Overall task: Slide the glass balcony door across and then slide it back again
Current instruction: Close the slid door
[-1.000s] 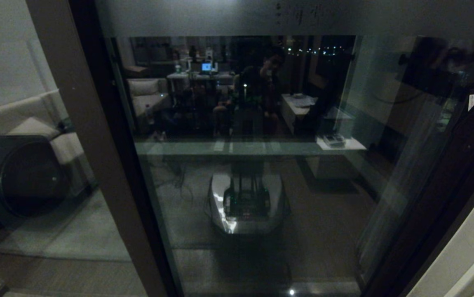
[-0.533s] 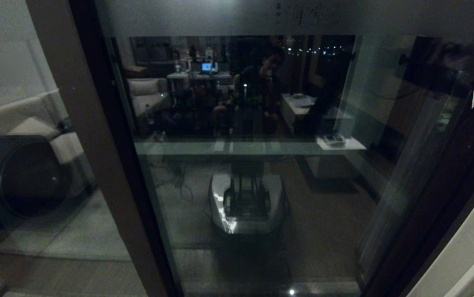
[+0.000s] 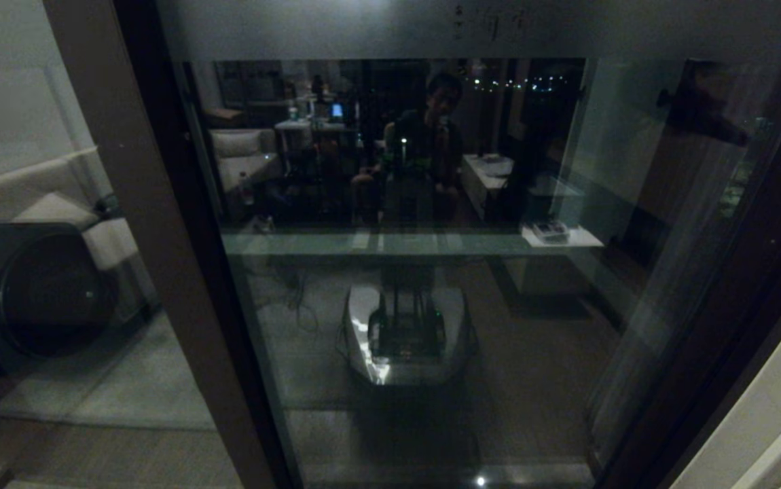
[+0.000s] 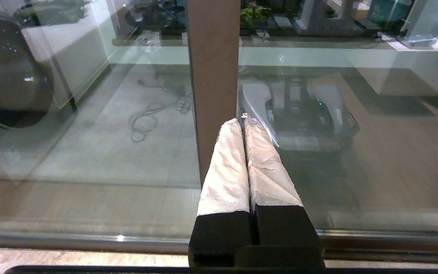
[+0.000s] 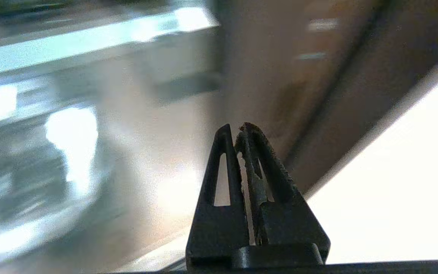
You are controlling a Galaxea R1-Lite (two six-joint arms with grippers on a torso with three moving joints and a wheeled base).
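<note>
1. We are facing the glass balcony door (image 3: 424,285); it is filling the head view from about 9 o'clock across to 3 o'clock, its frosted band (image 3: 485,27) running along 12 o'clock.
2. Its brown stile (image 3: 159,272) is slanting from 11 o'clock down toward 6 o'clock; a washing machine (image 3: 44,292) is showing beyond the glass at 9 o'clock.
3. The left claw (image 4: 243,123) is pointing at the stile with its cloth-wrapped fingers pressed together and nothing between them, tips just beside the frame; we cannot tell whether they are touching it.
4. The right claw (image 5: 238,129) is also sitting pinched together and holding nothing, aimed at the dark frame edge (image 3: 737,326) near 3 o'clock.
5. We are judging the panel heavy and stiff, gliding on a track; the glass is slick and breakable, so the push belongs on the frame or a recessed handle, which we are not making out here.
</note>
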